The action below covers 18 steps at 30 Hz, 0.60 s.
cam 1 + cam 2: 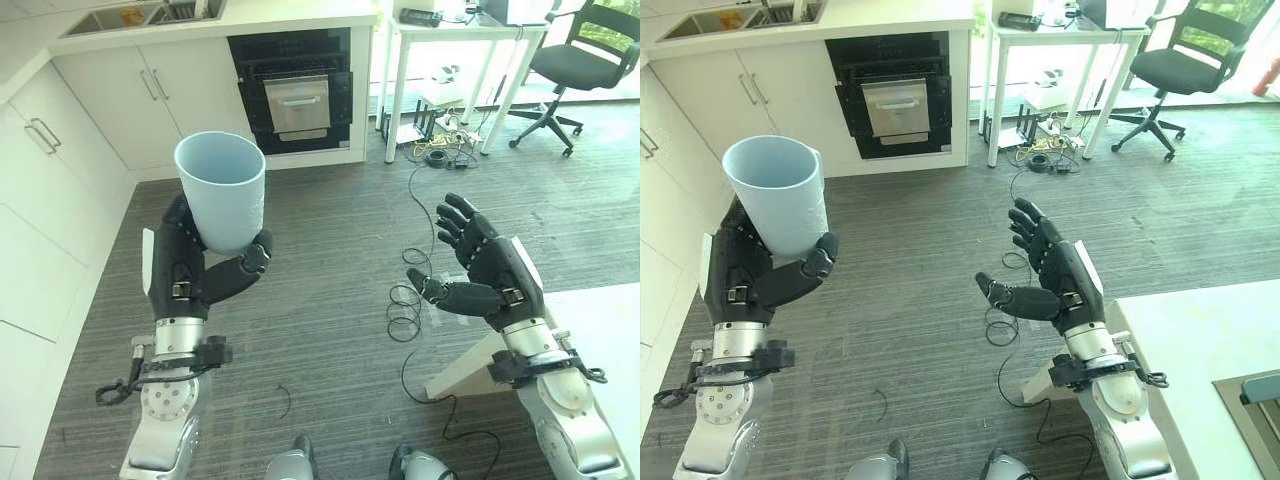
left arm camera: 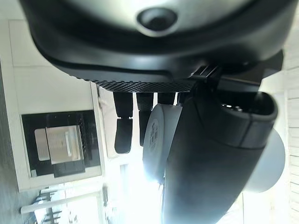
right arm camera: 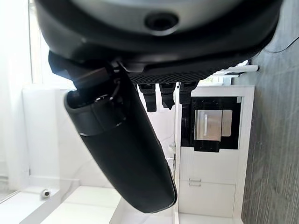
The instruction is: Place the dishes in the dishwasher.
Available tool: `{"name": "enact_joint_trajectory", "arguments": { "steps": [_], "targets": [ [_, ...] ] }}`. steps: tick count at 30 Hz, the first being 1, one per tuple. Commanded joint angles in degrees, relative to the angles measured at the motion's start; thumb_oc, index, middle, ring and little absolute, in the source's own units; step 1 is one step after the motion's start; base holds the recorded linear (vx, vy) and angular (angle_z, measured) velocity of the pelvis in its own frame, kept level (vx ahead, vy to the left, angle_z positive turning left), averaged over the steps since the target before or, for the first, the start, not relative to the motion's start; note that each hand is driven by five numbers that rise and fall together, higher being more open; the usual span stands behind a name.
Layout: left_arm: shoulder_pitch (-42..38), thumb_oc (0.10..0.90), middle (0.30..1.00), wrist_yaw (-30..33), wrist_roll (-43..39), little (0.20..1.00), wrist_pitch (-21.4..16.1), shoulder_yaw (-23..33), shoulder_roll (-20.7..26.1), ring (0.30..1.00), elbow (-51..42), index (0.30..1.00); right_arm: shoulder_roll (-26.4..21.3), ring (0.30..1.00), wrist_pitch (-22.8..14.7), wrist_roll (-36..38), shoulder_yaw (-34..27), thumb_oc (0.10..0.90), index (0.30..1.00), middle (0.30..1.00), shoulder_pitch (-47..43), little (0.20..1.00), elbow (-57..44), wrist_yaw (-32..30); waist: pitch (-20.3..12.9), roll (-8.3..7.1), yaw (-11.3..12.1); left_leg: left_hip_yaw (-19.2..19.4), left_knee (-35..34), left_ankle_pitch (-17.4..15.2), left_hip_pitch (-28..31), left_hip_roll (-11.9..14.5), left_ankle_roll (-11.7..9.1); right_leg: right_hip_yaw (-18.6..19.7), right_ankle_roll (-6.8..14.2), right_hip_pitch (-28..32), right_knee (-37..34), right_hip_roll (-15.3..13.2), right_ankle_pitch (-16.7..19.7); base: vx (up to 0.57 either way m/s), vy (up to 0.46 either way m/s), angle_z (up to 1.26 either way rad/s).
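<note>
- The pale blue plastic cup (image 1: 221,191) is sitting upright in the left hand (image 1: 190,270), raised in front of the robot over the grey striped floor (image 1: 330,260), well apart from any surface.
- The left hand is curling round the cup's lower part, fingers behind it and the thumb crossing in front, probably so that the wider rim stays free and the cup cannot slip down through the grip.
- The cup's long axis is running near vertical, tilting slightly; its open mouth is pointing up and its narrower base is resting down inside the grip.
- That mouth-up carry likely suits transport only; loading it into a rack would probably call for turning it over.
- The right hand (image 1: 1055,275) is hanging empty beside it, fingers spread and straight, palm turning inward, seemingly idle.
- The black built-in dishwasher (image 1: 292,92), with a metal-fronted panel, is standing in the white cabinets (image 1: 180,95) across the floor, well apart from the cup.
</note>
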Motion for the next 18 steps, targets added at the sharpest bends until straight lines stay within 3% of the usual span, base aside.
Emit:
{"name": "enact_joint_trajectory", "arguments": {
  "steps": [1, 10, 18],
  "targets": [
    [-3.6, 0.400, 0.300, 2.0, -0.4, 0.300, -7.7, 4.7, 2.0, 0.300, -6.7, 0.300, -0.1, 0.900, -5.1, 1.8, -0.8, 0.800, 0.900, 0.900, -5.6, 0.900, -3.9, 0.2, -2.9, -1.68, 0.3, -3.0, 3.6, -10.1, 1.9, -4.5, 2.5, 1.8, 2.2, 2.6, -4.7, 3.2, -0.6, -0.03, -0.019, 0.11],
    [-3.1, 0.400, 0.300, 3.9, -0.5, 0.300, -7.1, 6.1, 2.0, 0.300, -7.2, 0.300, 0.1, 0.900, -5.7, 1.2, 1.5, 0.800, 0.900, 0.900, -6.7, 0.900, -3.9, -1.2, -2.9, -1.73, 2.0, -4.9, 3.6, -9.1, 1.1, -4.5, 1.9, 0.4, 1.7, 3.8, -4.7, 3.3, -1.4, -0.03, -0.017, 0.25],
    [-3.1, 0.400, 0.300, 4.9, -0.9, 0.300, -7.4, 6.2, 1.5, 0.300, -7.4, 0.300, -0.2, 0.900, -5.4, 1.6, 1.2, 0.800, 0.900, 0.900, -5.9, 0.900, -4.0, -1.5, -2.5, -1.92, 1.7, -5.6, 3.6, -8.6, 2.0, -4.1, 1.6, 0.6, 0.8, 5.1, -4.7, 4.4, -2.2, 0.04, -0.062, 0.04]
  ]
}}
